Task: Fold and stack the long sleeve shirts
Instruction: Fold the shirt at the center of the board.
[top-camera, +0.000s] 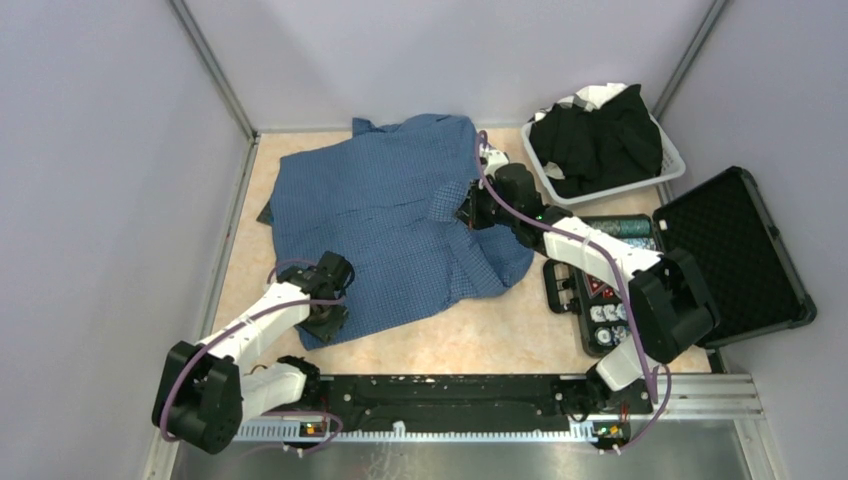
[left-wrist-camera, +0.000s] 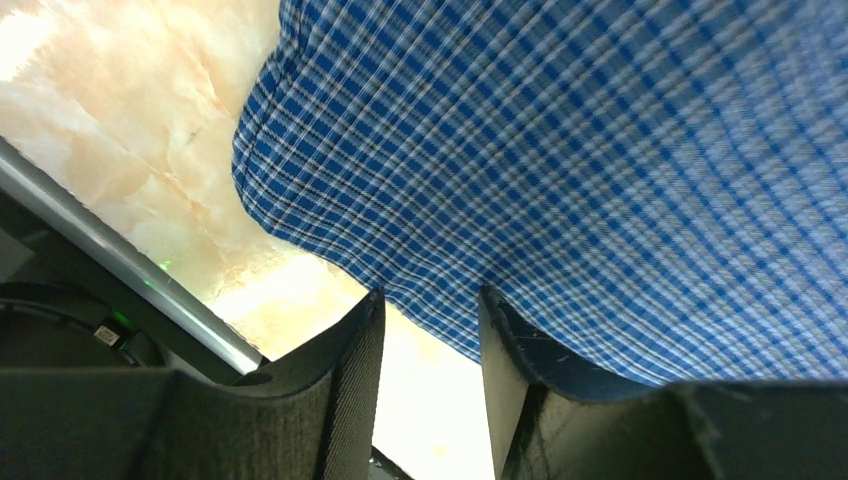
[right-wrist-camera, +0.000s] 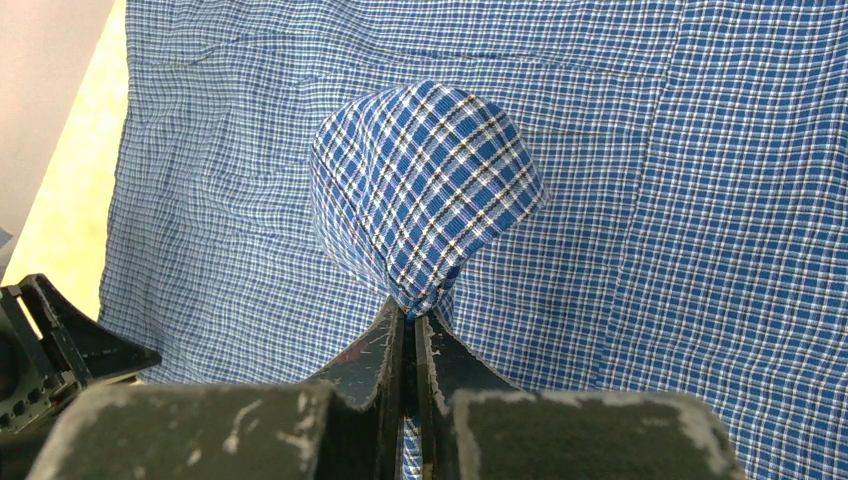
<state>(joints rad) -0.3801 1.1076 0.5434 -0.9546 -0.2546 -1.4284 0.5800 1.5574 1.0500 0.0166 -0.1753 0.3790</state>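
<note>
My right fingers (right-wrist-camera: 408, 322) are pressed fully together on a pinch of the blue checked shirt (top-camera: 390, 215), and the cloth bulges up in a rounded fold just past the tips, over the middle of the garment. The shirt lies spread and rumpled across the table (top-camera: 470, 335), reaching from the far wall almost to the near left. There my left fingers (top-camera: 324, 326) stand parted at its near hem. The wrist view shows the hem's edge running across the gap between them, with nothing clamped. The black shirts (top-camera: 600, 135) are heaped in a white basket (top-camera: 556, 190) in the far right corner, well apart from the blue one. My right forearm crosses above the tray half (top-camera: 598, 292) of an open black hard case, whose foam-lined lid (top-camera: 735, 250) leans open against the right wall.
</note>
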